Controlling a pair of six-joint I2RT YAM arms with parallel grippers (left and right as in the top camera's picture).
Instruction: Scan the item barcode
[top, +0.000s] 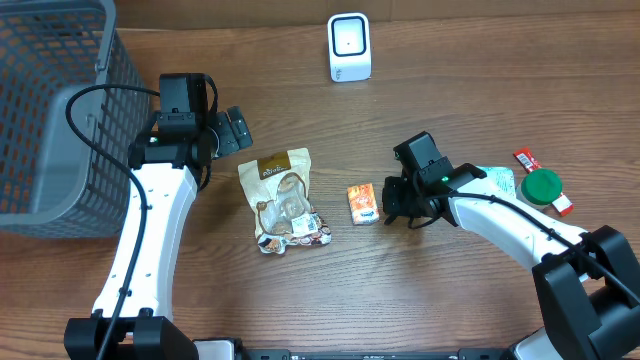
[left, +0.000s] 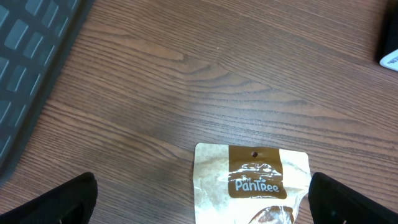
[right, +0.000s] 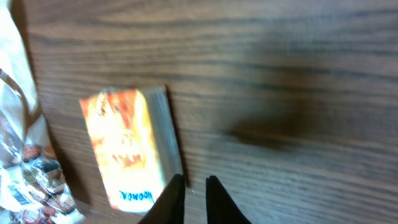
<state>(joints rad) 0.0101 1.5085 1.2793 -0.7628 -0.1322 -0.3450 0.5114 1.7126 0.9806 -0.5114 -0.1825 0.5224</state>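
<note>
A grey plastic mesh basket (top: 50, 120) stands at the far left of the wooden table (top: 480, 80). The part of its inside in view shows only its own mesh. A small white boxy scanner (top: 349, 47) stands at the far middle.

The small orange cardboard carton (top: 363, 202) lies flat near the table's centre. A cream-and-brown snack pouch with a clear window (top: 285, 200) lies to its left, apart from it.

The right gripper (top: 392, 200) sits low just right of the carton. In the wrist view its black fingertips (right: 174, 200) are only a sliver apart and clamp nothing, and the carton's edge is just beside them.

The left gripper (top: 232, 130) hangs over bare wood close beside the pouch, its fingers spread wide and holding nothing.

At the far right lie a round green lid (top: 541, 186) and a red wrapper (top: 527, 160).
</note>
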